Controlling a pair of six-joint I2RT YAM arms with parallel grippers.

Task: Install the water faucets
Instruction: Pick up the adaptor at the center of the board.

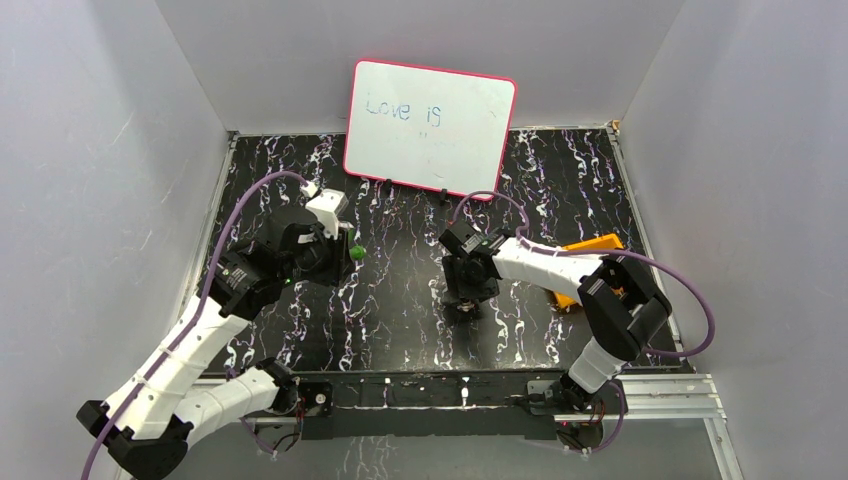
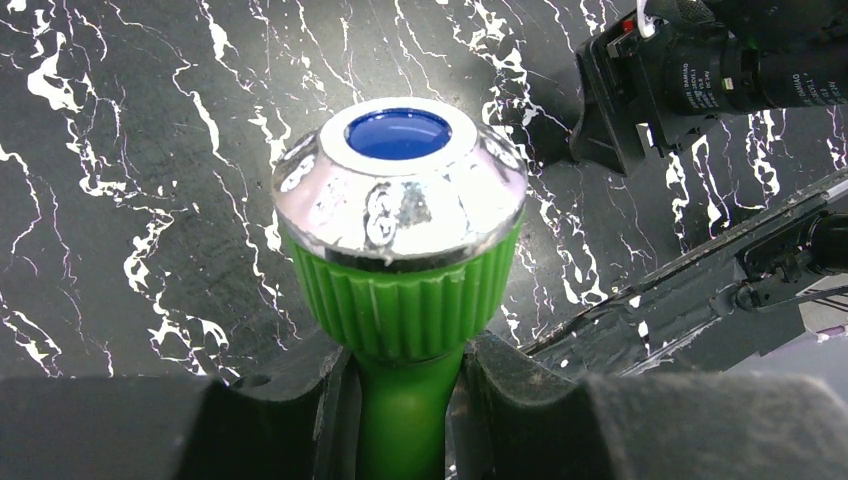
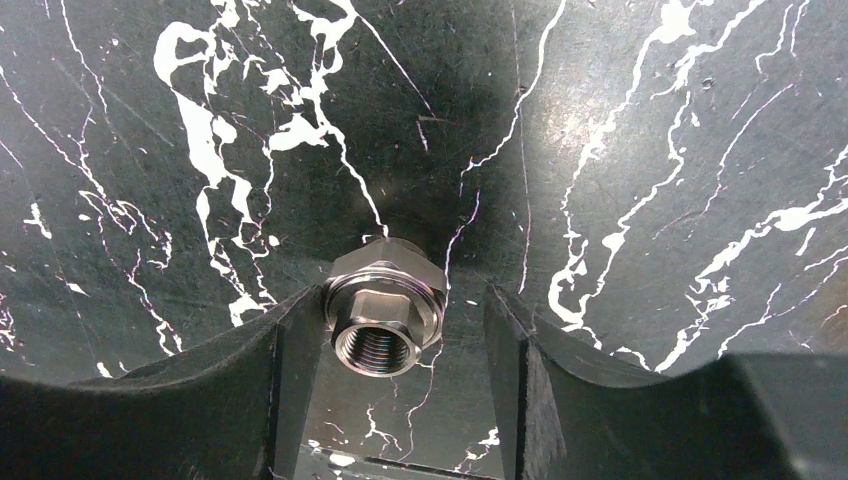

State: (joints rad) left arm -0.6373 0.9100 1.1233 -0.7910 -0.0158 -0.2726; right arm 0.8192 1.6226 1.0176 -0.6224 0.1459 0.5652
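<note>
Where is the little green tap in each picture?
Top external: the green tap is a tiny green dot left of the middle, at the tip of the left hand.
Left wrist: it fills the middle, with its knob toward the top and its stem pinched in that hand.
Right wrist: not in it; only a silver fitting sits inside the right hand.
Shared landmark: the black table with white veins.

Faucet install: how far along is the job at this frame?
Done: the left gripper is shut on the green tap, holding its stem below the blue-and-silver knob. In hand: the right gripper has its open jaws either side of the threaded metal fitting, which stands on the table, with a gap showing on one side. Left: grasp the fitting, bring the two parts together and screw them; nothing is joined yet.
</note>
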